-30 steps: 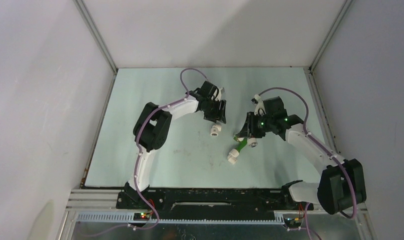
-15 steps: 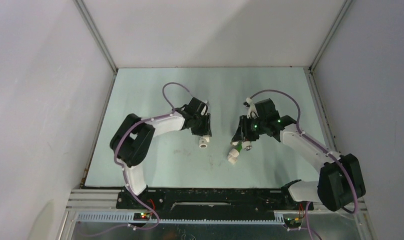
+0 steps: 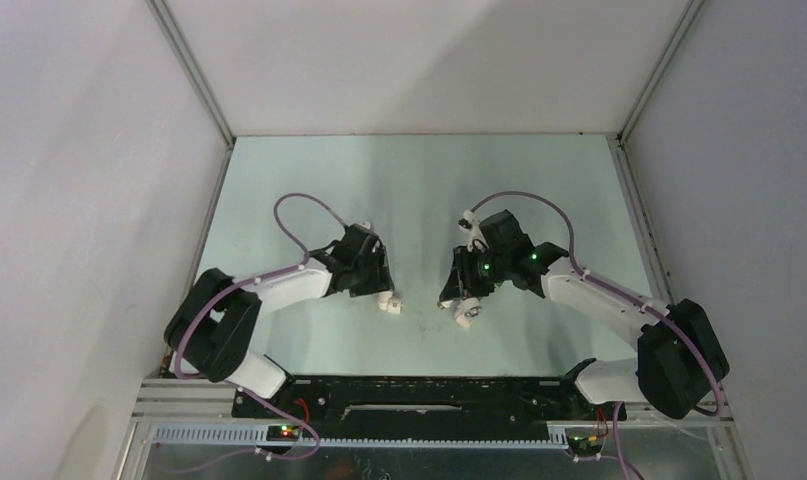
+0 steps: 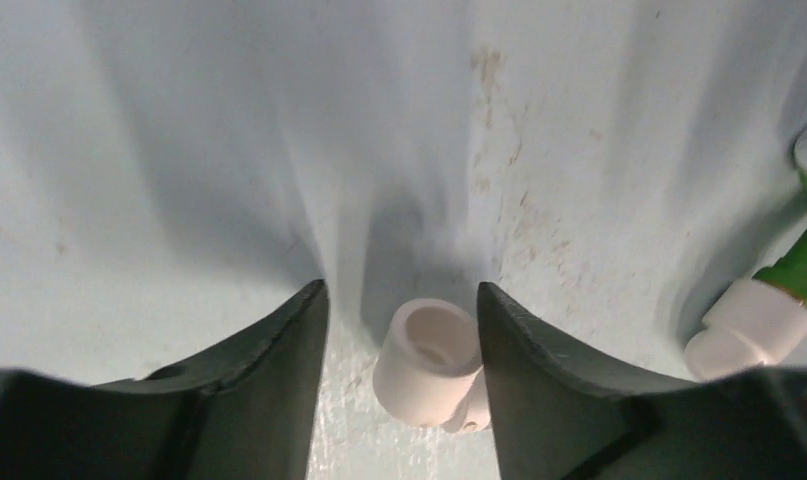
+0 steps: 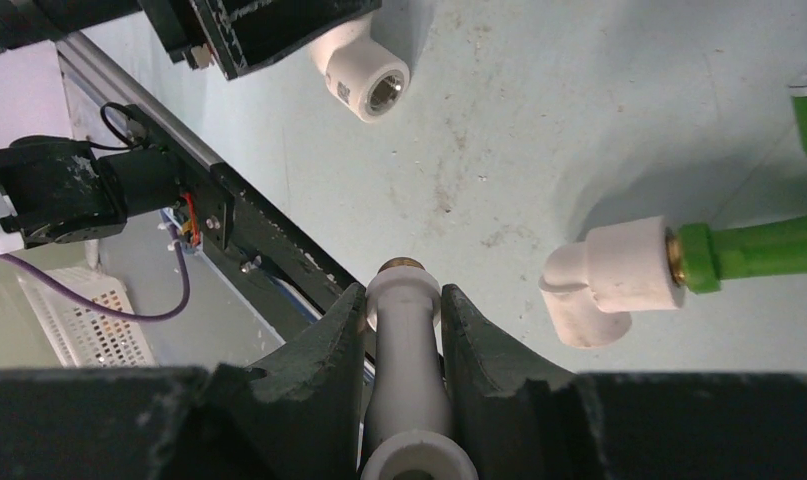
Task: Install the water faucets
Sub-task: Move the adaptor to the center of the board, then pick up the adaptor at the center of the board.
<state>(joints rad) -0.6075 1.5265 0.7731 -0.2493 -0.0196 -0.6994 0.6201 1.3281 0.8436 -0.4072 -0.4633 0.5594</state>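
In the right wrist view my right gripper is shut on the white faucet, whose brass threaded end pokes out past the fingertips. The green faucet lies on the table to the right of it, screwed into a white fitting. In the left wrist view my left gripper straddles a second white fitting. The right finger touches it and the left finger stands off with a gap. From above, the two grippers face each other near the table's middle.
The pale blue table mat carries brown stains. A black base rail runs along the near edge, close behind both grippers. Grey walls close in the left, right and far sides.
Both arms have drawn back toward the near edge and to the left. The white fitting came along with the left gripper, and the right gripper now hangs beside the green faucet's fitting.
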